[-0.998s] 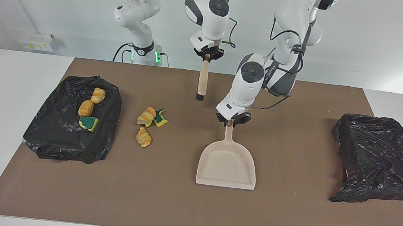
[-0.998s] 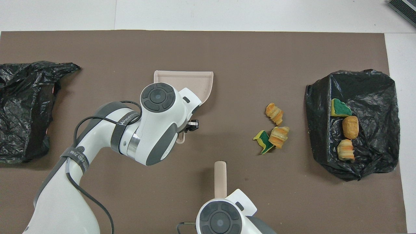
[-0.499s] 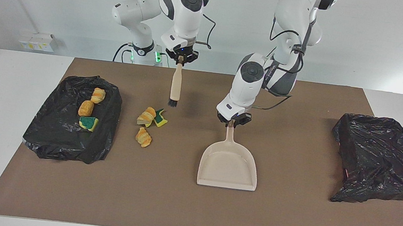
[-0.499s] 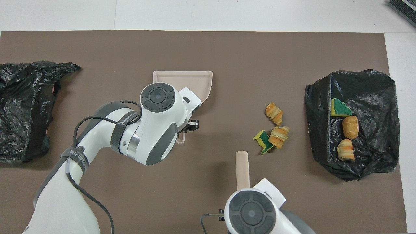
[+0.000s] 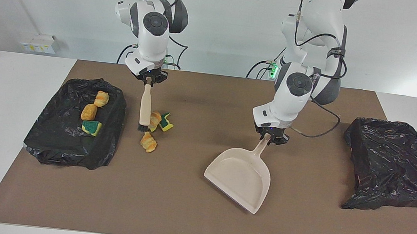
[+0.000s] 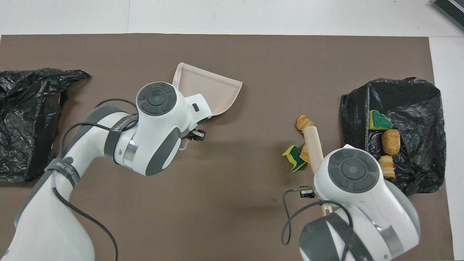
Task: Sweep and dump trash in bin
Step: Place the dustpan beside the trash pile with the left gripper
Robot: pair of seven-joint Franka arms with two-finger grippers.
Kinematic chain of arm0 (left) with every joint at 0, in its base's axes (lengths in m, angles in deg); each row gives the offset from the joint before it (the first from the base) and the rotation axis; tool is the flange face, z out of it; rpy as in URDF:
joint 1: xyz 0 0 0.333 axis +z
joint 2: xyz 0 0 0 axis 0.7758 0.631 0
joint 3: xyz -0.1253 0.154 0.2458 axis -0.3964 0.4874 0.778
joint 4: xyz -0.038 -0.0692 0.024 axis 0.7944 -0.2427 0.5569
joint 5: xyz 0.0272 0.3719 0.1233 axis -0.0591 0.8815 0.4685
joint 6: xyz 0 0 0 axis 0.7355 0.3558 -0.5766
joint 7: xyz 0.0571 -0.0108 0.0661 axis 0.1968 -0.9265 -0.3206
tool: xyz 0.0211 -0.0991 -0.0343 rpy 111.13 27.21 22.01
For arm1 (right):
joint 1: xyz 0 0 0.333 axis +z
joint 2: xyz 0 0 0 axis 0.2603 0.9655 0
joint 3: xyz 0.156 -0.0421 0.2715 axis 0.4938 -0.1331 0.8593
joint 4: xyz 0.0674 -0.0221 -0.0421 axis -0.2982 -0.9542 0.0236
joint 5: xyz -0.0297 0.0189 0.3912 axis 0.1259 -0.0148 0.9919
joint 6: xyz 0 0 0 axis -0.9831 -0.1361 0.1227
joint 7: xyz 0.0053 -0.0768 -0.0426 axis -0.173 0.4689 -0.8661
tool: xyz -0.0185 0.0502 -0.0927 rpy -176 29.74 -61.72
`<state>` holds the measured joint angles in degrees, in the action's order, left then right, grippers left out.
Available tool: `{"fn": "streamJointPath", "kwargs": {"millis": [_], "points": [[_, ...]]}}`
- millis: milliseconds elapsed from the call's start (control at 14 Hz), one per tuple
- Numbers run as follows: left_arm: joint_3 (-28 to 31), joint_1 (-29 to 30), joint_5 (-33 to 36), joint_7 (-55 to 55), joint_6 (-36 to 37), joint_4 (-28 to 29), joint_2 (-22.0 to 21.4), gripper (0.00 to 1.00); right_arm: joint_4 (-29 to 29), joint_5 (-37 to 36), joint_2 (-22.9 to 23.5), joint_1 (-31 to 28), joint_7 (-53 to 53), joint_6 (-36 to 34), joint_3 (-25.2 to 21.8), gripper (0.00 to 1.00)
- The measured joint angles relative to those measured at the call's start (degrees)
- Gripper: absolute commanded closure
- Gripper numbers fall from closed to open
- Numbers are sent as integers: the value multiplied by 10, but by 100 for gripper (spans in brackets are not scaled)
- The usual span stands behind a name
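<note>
Three loose trash pieces lie on the brown mat beside the bin: a bread chunk (image 5: 155, 118) (image 6: 304, 154), a yellow-green sponge (image 5: 166, 122) (image 6: 293, 156) and a second bread chunk (image 5: 148, 142) (image 6: 303, 121). My right gripper (image 5: 148, 81) is shut on a brush (image 5: 145, 106) (image 6: 314, 143). Its bristles (image 5: 141, 127) hang above the loose pieces. My left gripper (image 5: 270, 136) is shut on the handle of the beige dustpan (image 5: 239, 176) (image 6: 212, 92), near the mat's middle, its mouth angled toward the trash.
The black-bag-lined bin (image 5: 58, 147) (image 6: 409, 90) at the right arm's end holds two bread chunks (image 5: 101, 98) (image 5: 89, 112) and a sponge (image 5: 92, 127). Another crumpled black bag (image 5: 393, 163) (image 6: 29, 119) lies at the left arm's end.
My right arm swung the brush toward its own end and brought it over the loose trash. My left arm shifted toward its end and turned the dustpan's mouth toward the trash.
</note>
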<state>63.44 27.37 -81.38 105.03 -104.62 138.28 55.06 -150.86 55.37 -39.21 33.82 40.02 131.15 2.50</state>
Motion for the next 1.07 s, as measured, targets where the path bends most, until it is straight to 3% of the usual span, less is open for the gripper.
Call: {"fn": "streamJointPath", "kwargs": {"millis": [285, 428, 713, 1070], "points": [[-3, 1, 0, 244, 20, 0, -15, 100, -17, -14, 36, -20, 0, 39, 1, 100], [-5, -4, 0, 307, 31, 3, -21, 100, -28, -15, 37, -24, 0, 43, 1, 100], [-8, -44, 16, 300, 35, 35, -40, 100, -53, -6, 37, -25, -1, 67, 3, 100], [-10, -103, 58, 209, 35, 77, -66, 100, -54, 99, 37, -25, -33, 69, 5, 100]]}}
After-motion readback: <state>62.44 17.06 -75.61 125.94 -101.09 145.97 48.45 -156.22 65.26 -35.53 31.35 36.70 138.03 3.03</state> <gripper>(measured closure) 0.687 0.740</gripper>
